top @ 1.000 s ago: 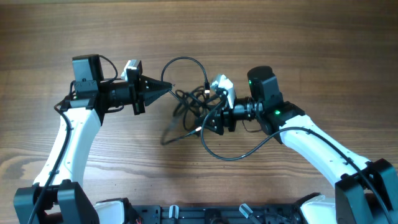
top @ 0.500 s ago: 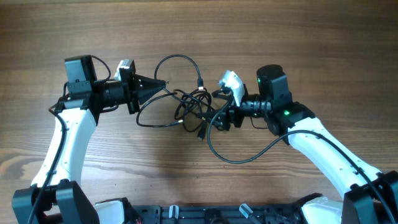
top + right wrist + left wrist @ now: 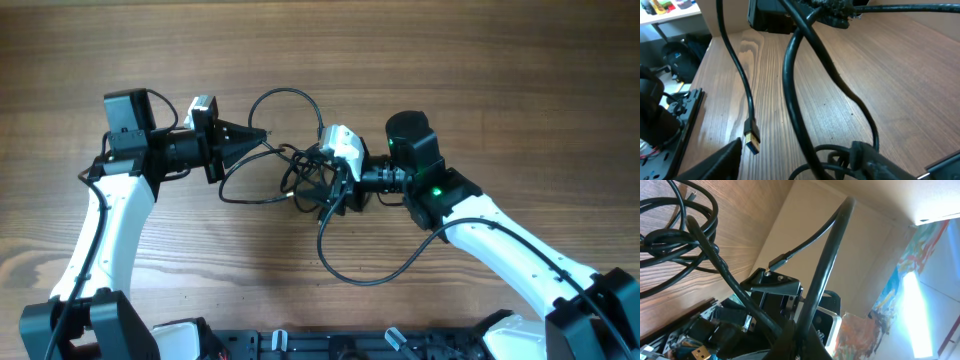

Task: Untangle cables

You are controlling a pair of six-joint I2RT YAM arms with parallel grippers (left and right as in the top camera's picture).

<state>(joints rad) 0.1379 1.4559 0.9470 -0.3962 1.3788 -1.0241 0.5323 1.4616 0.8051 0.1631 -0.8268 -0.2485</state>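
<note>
Mid-bench (image 3: 480,60), the cables (image 3: 300,175) sit knotted between both arms. One strand is pinched in the shut left fingers (image 3: 262,133), while the right fingers (image 3: 335,195) are spread in the knot, holding nothing visible. Probably best if one loop is caught and pulled away slowly.

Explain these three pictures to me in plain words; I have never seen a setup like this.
The wide picture looks straight down on a wooden table. Two white robot arms reach in from the bottom edge, each ending in a two-fingered gripper. The other two pictures come from small cameras mounted on the arms' wrists, so they show the scene close up and tilted. Between the arms lies a tangle of thin black cables; one gold-tipped plug shows in the right wrist picture. The left gripper has its jaws closed on a cable. The right gripper sits in the tangle; whether it holds anything is hidden.
</note>
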